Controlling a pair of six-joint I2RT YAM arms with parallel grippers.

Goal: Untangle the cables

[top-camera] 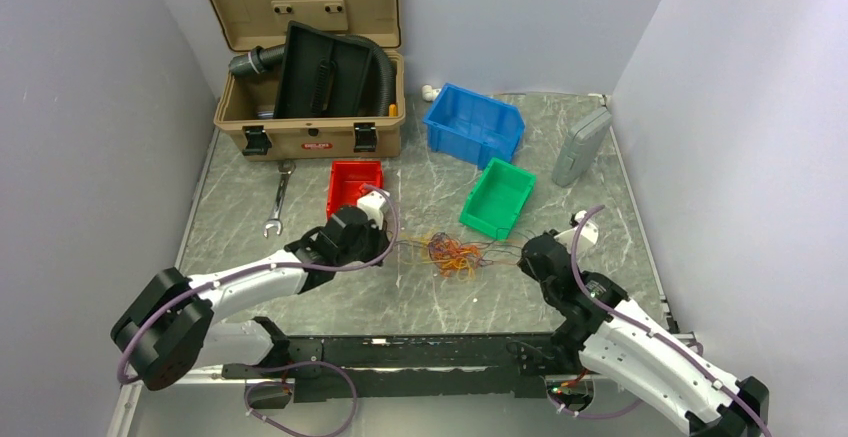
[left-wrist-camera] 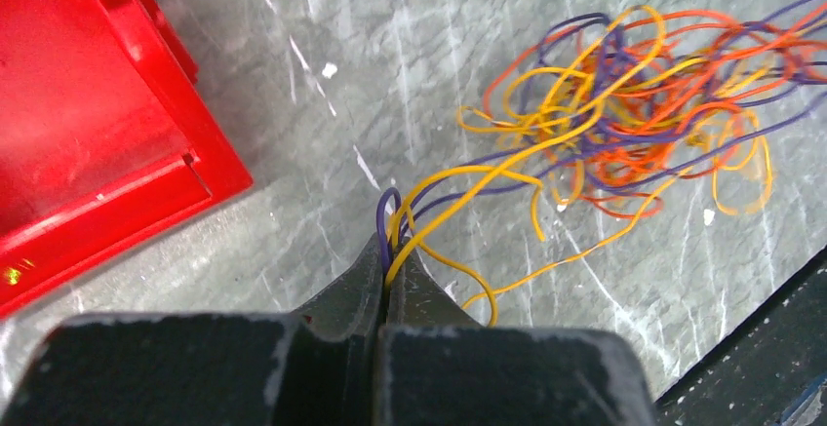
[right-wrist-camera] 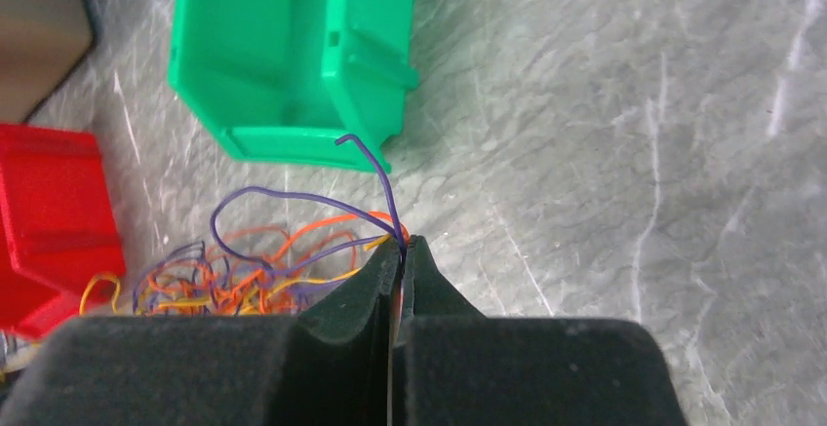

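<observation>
Where the cables lie: thin orange, yellow and purple wires are tangled on the grey marbled table, midway between its side edges, towards the near edge.
Left gripper: black fingers are pressed together on yellow and purple strands at the tangle's left side.
Right gripper: pinched shut on purple and orange strands at its right side.
Bins: a red plastic bin is seen behind the left gripper, a green plastic bin behind the tangle.

A tan toolbox stands open at the far left of the marbled table, with a black corrugated hose and a black tray inside. Just nearer lie a wrench and a red bin. Rightward sit a blue bin, a green bin and a grey case.
</observation>
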